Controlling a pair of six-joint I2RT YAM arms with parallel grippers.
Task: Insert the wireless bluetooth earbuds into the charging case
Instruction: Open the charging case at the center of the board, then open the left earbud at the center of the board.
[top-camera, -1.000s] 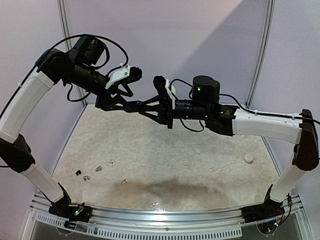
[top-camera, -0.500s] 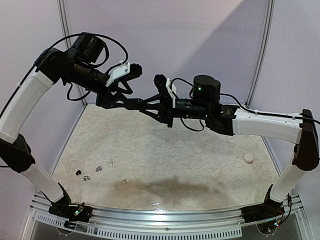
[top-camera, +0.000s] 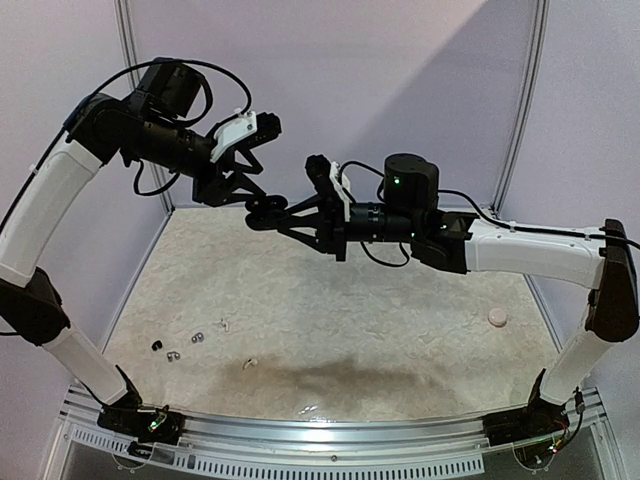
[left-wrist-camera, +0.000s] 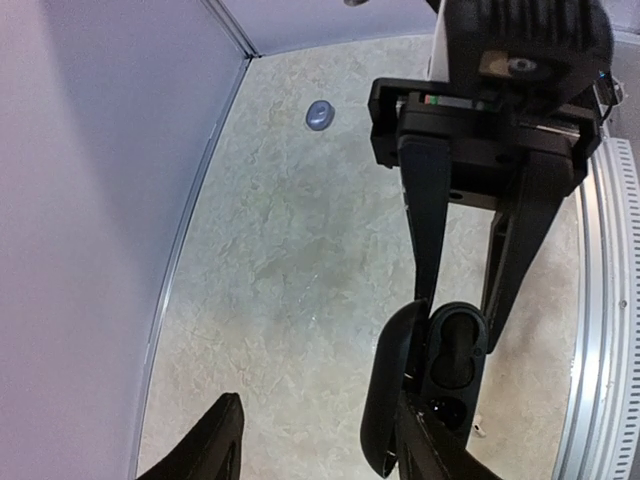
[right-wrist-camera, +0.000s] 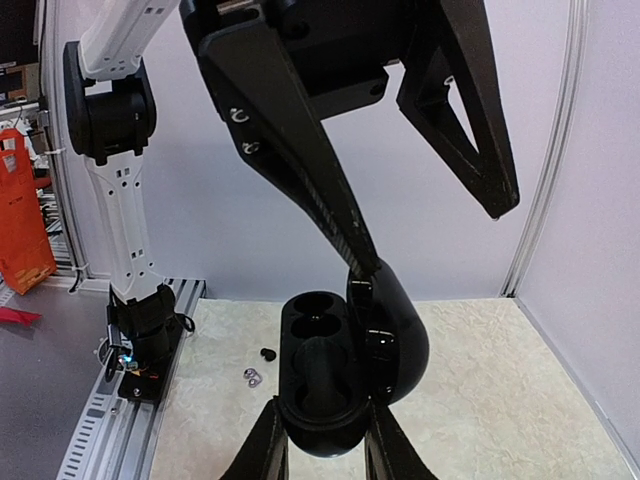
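My right gripper (top-camera: 283, 213) is shut on the black charging case (top-camera: 263, 210) and holds it high above the table. In the right wrist view the case (right-wrist-camera: 322, 385) sits between the fingers (right-wrist-camera: 268, 445) with its lid (right-wrist-camera: 395, 335) swung open and its wells showing. My left gripper (top-camera: 243, 192) is open just above and left of the case. One of its fingertips (right-wrist-camera: 362, 268) lies at the lid's top edge. The case also shows in the left wrist view (left-wrist-camera: 455, 355). Earbuds lie on the table at the near left: a black one (top-camera: 157, 345), silvery ones (top-camera: 173, 354), white ones (top-camera: 224, 324).
A small round pinkish disc (top-camera: 497, 316) lies on the table at the right, near the wall; it also shows in the left wrist view (left-wrist-camera: 319, 114). Pale walls close the table at the back and both sides. A metal rail (top-camera: 330, 440) runs along the near edge.
My left gripper has risen a little. The open case now shows more plainly at the fingertips of both. The right arm has hardly moved.
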